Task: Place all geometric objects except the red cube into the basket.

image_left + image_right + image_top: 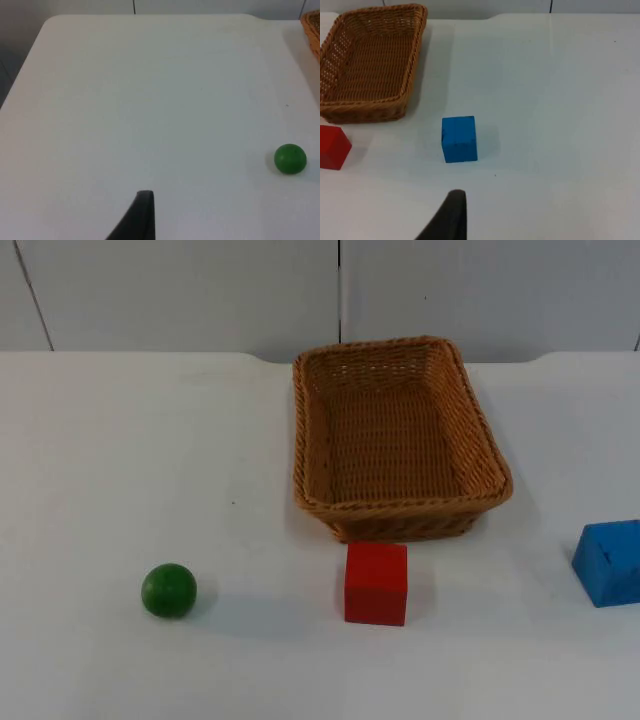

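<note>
Nothing binned yet: ball [290,159] sits ahead of the left gripper [141,216], blue cube [459,139] just ahead of the right gripper [451,216], basket [480,440] empty, red cube [376,583] stays; gripper states unclear.

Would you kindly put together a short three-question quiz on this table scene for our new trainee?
1. True or false: the basket already holds a geometric object.
2. Which object lies closest in front of the basket? A) green ball B) red cube C) blue cube
3. Fill in: judged from the task, the two objects not yet placed in the basket are the green ball and the ____ cube.

Key: 1 false, the basket is empty. 2 B, the red cube sits just before the basket's near rim. 3 blue. The left gripper and right gripper hang above the table.
</note>
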You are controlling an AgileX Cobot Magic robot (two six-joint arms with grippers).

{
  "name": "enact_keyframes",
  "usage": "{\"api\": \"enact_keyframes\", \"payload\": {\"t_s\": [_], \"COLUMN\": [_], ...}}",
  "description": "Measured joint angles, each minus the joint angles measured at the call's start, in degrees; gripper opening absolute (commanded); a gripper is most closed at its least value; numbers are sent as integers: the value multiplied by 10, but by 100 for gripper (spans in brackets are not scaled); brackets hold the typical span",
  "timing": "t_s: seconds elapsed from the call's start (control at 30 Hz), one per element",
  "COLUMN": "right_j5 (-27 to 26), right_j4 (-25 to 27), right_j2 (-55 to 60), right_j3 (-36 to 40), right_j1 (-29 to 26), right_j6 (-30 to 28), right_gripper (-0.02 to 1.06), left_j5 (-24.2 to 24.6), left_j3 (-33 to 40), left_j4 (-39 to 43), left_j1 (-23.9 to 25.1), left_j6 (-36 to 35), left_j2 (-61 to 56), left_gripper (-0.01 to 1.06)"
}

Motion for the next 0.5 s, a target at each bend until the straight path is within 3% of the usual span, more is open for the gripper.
{"api": "enact_keyframes", "payload": {"t_s": [0.2,0.5], "right_j5": [-7,-107], "right_j4": [0,0], "right_j2": [45,221], "right_j3": [-52,-112], "right_j1": [0,-1], "right_j6": [0,0], "right_gripper": [105,105], "left_j5": [0,-9], "left_j3": [-35,-101], "left_j4": [-20,-25], "left_j1": [0,0], "left_j6": [0,0], "left_j2": [27,189], "left_gripper": [105,105]}}
